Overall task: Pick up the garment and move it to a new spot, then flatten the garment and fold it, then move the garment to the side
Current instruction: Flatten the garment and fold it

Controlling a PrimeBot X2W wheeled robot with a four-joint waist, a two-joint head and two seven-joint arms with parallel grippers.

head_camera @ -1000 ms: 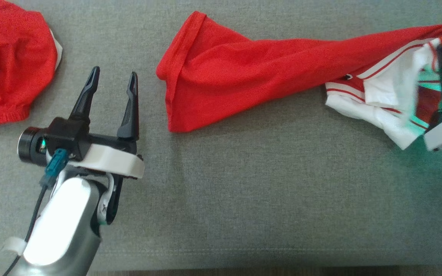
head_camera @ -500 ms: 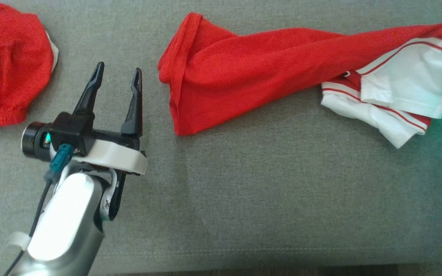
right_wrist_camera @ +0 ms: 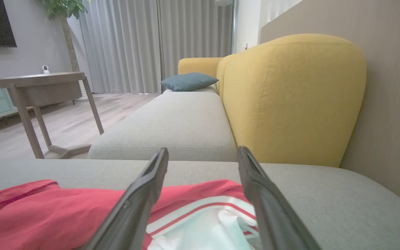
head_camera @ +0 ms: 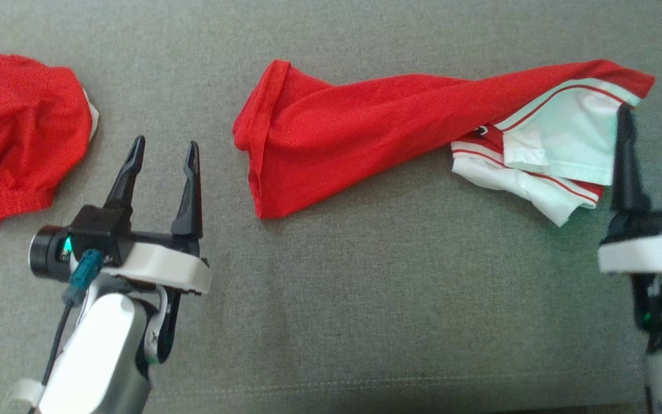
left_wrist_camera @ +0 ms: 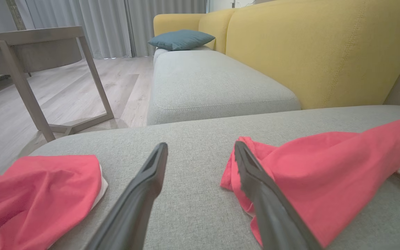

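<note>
When viewed from the head, lies stretched over grey seat (head_camera: 365, 299), unheld: red garment (head_camera: 365, 126). Left hand (head_camera: 165, 144) wide, left of garment's hem; right hand (head_camera: 654, 106) wide at garment's white end. From left wrist, wide again, hem just right. From right wrist, wide over garment's white end.

The right end effector (head_camera: 654, 107) released the garment (head_camera: 365, 126) and withdrew.

Before me, the grey sofa seat (head_camera: 365, 299) carries a stretched red-and-white garment (head_camera: 365, 126) and, well apart at my left, a bunched red garment (head_camera: 15, 126).
</note>
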